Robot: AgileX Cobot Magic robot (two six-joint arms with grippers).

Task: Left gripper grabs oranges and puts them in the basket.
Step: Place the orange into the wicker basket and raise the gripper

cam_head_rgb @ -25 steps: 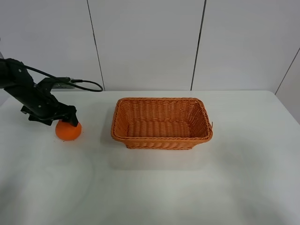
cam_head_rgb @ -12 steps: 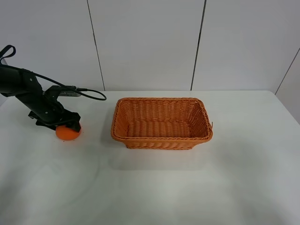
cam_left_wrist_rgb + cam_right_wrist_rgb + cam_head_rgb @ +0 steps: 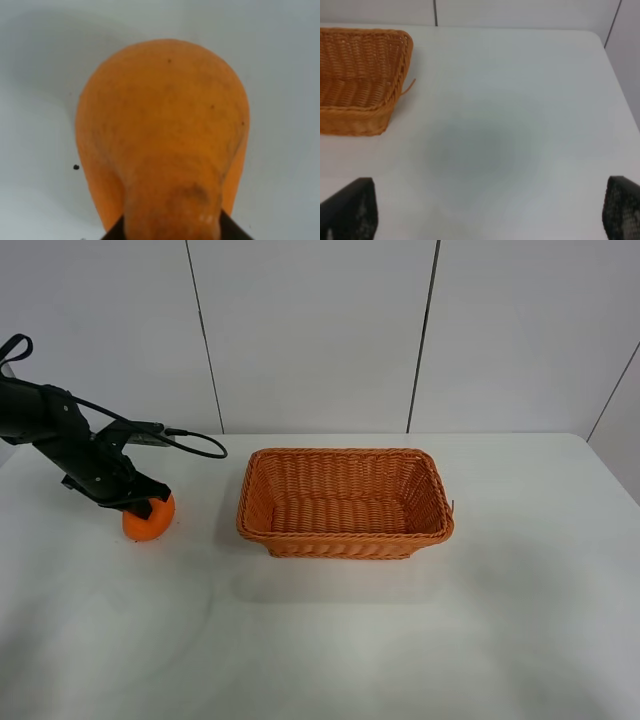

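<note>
The near part of the white table (image 3: 350,640) is a wide plain surface that runs across the whole width, and everything else stands farther back. In the right wrist view, the right gripper (image 3: 486,210) hangs over the right side of the table with its two dark fingertips (image 3: 350,210) far apart, so it is open, and the table's rounded far right corner shows beyond it. On the left side, near the left edge of the table, the orange (image 3: 148,523) sits on the surface, and the left gripper (image 3: 150,506) comes down on it from the left and from above. In the left wrist view the orange (image 3: 160,125) fills almost the whole picture, and only small dark bits of the fingers (image 3: 111,234) show at its two sides, but the claw has closed on the fruit and is gripping it. A tiny dark speck (image 3: 76,167) lies on the table just beside the fruit. To the right of the orange, with a strip of white table between them, stands the basket (image 3: 345,452) at the middle of the table, and nothing is inside it. There is also free surface between the basket and the right edge. A thin wicker strand (image 3: 410,85) sticks out of the basket's near right corner. A black cable (image 3: 195,445) loops from the left arm toward the far edge, and behind that edge rises the white panelled wall (image 3: 310,330).
</note>
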